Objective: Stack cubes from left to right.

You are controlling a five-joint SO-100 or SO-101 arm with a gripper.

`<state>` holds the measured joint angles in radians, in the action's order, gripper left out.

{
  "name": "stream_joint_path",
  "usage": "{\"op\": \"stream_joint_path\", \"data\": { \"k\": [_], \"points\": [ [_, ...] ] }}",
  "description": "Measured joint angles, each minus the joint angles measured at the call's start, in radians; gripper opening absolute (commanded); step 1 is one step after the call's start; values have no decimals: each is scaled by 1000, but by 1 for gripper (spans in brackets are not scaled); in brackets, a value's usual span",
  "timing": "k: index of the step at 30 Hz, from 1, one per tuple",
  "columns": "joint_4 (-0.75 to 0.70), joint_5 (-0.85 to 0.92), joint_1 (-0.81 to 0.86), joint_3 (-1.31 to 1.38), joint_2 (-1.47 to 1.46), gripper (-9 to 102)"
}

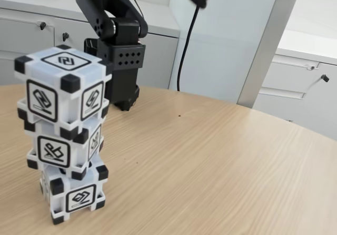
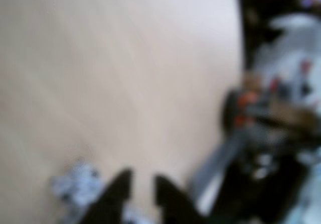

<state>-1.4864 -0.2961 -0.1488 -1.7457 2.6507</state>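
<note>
On the left of the fixed view, three cubes stand one on another as a single tower on the table [image 1: 221, 161]: the bottom cube [image 1: 73, 193] sits on the wood, the middle cube [image 1: 64, 148] rests on it turned a little out of line, and the top cube [image 1: 62, 85] sits on that, also slightly twisted, so the stack looks uneven but upright. Each is white with black corner blocks and a black-framed glyph on the faces that show. Nothing that holds other things can be seen. Behind the tower stands the black arm base [image 1: 122, 61], with a black cable [image 1: 185, 50] hanging down beside it to the table's far edge. The tabletop is pale wood grain with a curved rim. Behind it run grey cabinets [image 1: 305, 98] with small dark knobs, a white wall and a slanting pale post [image 1: 268, 45]. The wrist view is badly blurred: the gripper [image 2: 143, 184] enters from the lower edge as two dark fingers with a narrow gap of table between their tips, pinching nothing. A whitish, dark-speckled blur just left of the fingers may be the stack; it is too soft to tell. Dark and coloured clutter fills the right side, unreadable.
</note>
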Motion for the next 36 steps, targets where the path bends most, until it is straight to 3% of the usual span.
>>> {"op": "stream_joint_path", "data": {
  "k": [7,19,36],
  "points": [
    [41,80,-26,-195,135,5],
    [314,173,-29,-755,391,0],
    [336,163,-15,-1028,566,0]
  ]
}}
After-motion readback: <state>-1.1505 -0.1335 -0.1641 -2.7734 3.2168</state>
